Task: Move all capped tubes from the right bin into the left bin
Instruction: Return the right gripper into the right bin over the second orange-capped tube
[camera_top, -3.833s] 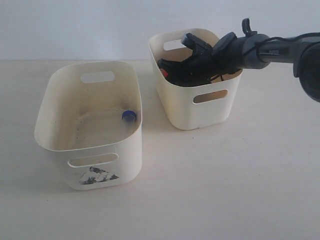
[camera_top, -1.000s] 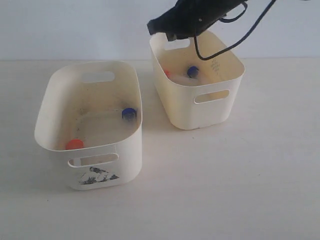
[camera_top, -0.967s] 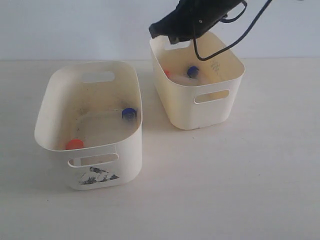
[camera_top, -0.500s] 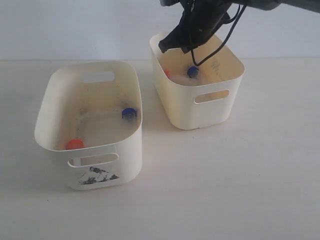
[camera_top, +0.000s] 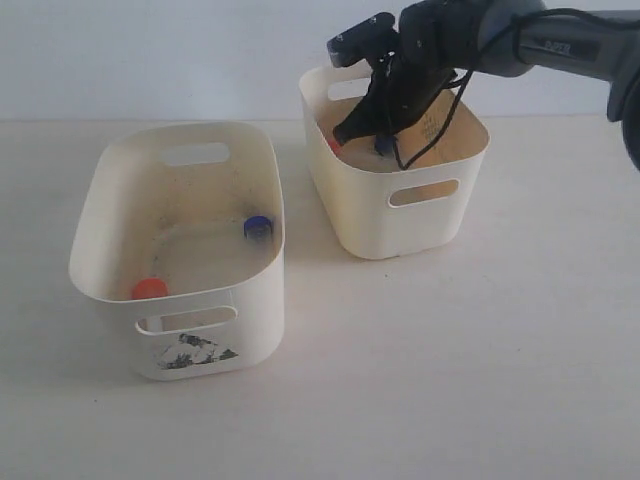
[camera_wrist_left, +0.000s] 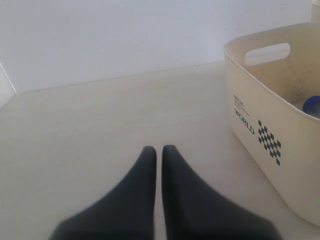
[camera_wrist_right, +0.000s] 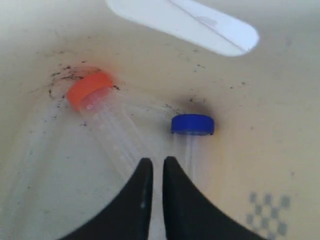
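Note:
The smaller right bin (camera_top: 400, 215) holds two capped tubes, one with an orange-red cap (camera_wrist_right: 90, 90) and one with a blue cap (camera_wrist_right: 192, 124). My right gripper (camera_wrist_right: 155, 162) hangs inside this bin, shut and empty, its tips just above the two clear tube bodies. From outside, the right gripper (camera_top: 347, 132) dips past the rim, next to the orange-red cap (camera_top: 333, 146). The larger left bin (camera_top: 255, 300) holds an orange-capped tube (camera_top: 150, 288) and a blue-capped tube (camera_top: 258, 227). My left gripper (camera_wrist_left: 157, 150) is shut over bare table.
In the left wrist view the left bin (camera_wrist_left: 260, 115) stands to one side, with "WORLD" and a checker mark on its wall and a blue cap (camera_wrist_left: 312, 104) inside. A black cable (camera_top: 440, 125) loops off the right arm into the right bin. The torn black mark (camera_top: 195, 352) faces front.
An orange-capped tube has appeared in the left bin since the earliest frame. Over the last second my right gripper came down from above the right bin's far rim into the bin.

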